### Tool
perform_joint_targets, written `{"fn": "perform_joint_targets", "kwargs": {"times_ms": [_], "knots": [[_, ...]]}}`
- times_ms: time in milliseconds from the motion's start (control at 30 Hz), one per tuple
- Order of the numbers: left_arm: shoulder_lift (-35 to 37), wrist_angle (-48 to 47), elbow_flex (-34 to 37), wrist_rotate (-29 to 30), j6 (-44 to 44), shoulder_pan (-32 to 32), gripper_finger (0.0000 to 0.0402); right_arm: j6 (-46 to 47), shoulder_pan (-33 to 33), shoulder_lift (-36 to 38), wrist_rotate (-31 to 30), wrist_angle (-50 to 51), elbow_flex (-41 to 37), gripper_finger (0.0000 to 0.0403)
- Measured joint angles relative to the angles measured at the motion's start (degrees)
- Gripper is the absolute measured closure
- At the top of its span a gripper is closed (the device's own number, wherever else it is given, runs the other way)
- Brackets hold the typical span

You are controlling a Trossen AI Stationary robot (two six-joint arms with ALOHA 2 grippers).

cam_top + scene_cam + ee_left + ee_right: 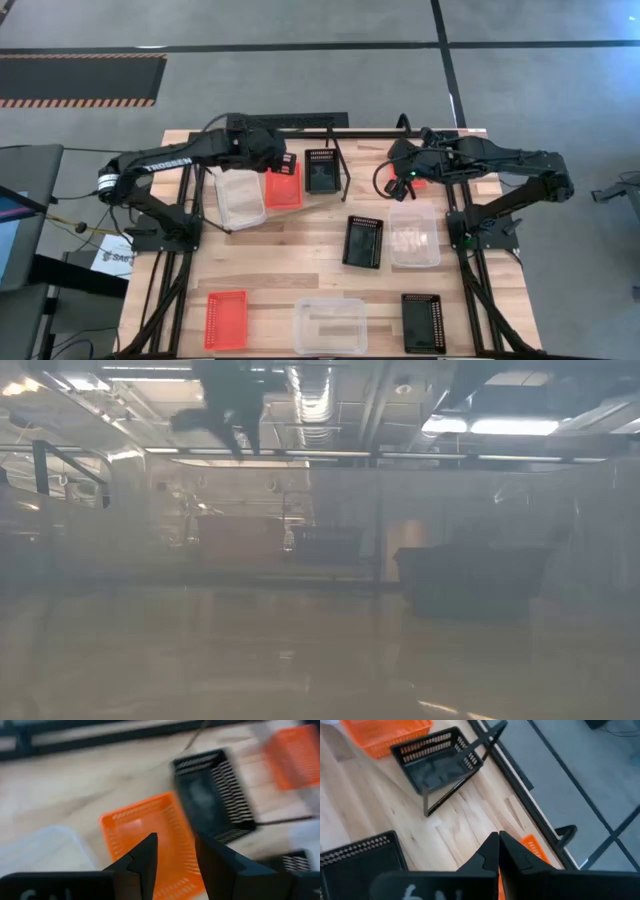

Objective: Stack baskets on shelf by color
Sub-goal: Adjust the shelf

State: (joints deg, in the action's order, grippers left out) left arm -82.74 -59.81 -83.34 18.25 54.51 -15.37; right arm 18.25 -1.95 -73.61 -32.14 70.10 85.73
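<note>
My left gripper (175, 842) hangs open above an orange basket (130, 827), touching nothing. That basket (283, 186) lies between a clear basket (240, 198) and a black basket (320, 170), close to the shelf's black wire frame (340, 160) at the table's far side. My right gripper (403, 178) is raised at the far right and is nearly shut, empty, above another orange basket (417, 183), most of it hidden under the gripper. My right gripper has nothing between its two fingers, slanting down from above. The gripper's own body hides most of the basket. The basket is on the table.
Loose on the tabletop lie a black basket (363, 240) and a clear basket (413, 235) at mid right. An orange basket (225, 318), a clear basket (330, 325) and a black basket (423, 322) lie along the near edge. Bare wood lies at the centre.
</note>
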Motion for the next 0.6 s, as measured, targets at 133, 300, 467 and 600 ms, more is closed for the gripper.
{"fn": "perform_joint_targets", "kwargs": {"times_ms": [133,300,467,600], "knots": [[0.04,-5.4,-10.94,0.45,-4.08,4.15,0.0284,-5.37,-5.33,-2.03,11.71,-6.96,0.03,0.038],[0.07,-8.9,-21.76,5.14,-7.09,13.45,0.0284,-13.87,-12.2,-7.11,32.27,-22.79,0.02,0.0397],[0.07,-14.24,-27.02,16.85,-4.32,25.77,0.0302,-14.22,-17.36,-14.57,43.36,-33.25,0.02,0.0399],[0.07,-20.97,-27.64,24.44,3.43,34.42,0.0324,-14.26,-20.1,-20.88,44.96,-34.31,0.03,0.04]]}}
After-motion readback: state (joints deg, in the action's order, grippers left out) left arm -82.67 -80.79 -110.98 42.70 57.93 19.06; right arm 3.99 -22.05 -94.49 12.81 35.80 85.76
